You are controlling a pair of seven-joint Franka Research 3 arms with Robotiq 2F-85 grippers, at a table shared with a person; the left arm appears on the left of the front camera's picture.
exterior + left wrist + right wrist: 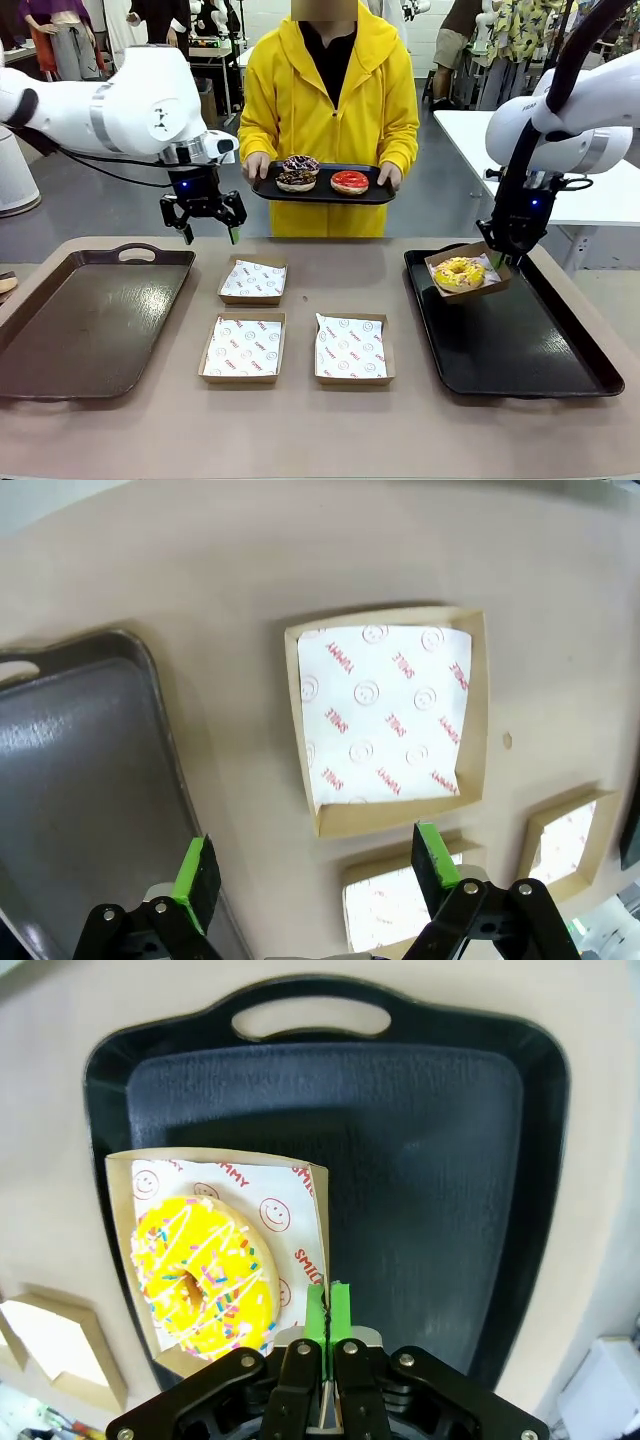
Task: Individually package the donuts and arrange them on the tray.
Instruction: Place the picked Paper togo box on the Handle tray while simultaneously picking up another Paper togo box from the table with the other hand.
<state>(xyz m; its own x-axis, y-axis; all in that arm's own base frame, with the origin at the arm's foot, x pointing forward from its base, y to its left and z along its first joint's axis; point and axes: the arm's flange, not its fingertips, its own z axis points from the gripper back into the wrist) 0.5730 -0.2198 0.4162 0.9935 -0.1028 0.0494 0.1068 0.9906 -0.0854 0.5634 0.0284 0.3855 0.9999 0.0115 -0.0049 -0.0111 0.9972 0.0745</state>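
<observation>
The left tray (90,320) is bare. Above the table near it hangs the left gripper (211,236) (315,865), jaws released and wide, holding nothing. Three boxes (253,280) (243,347) (351,348) lie on the table, lined with paper, none filled. Across the table a person holds a small tray (323,197) with three loose donuts: sprinkled (300,163), crumbed (296,181) and red (350,182). The right gripper (500,258) (328,1305) is clenched on the rim of a fourth box (440,262) (225,1160) carrying the yellow donut (459,272) (205,1275), over the far left corner of the right tray (520,350); whether it touches down, I cannot tell. So roughly a quarter is done. The yellow donut lies flat, hole up; being a ring, it has no long axis, and its box sits skewed to the tray's edges.
</observation>
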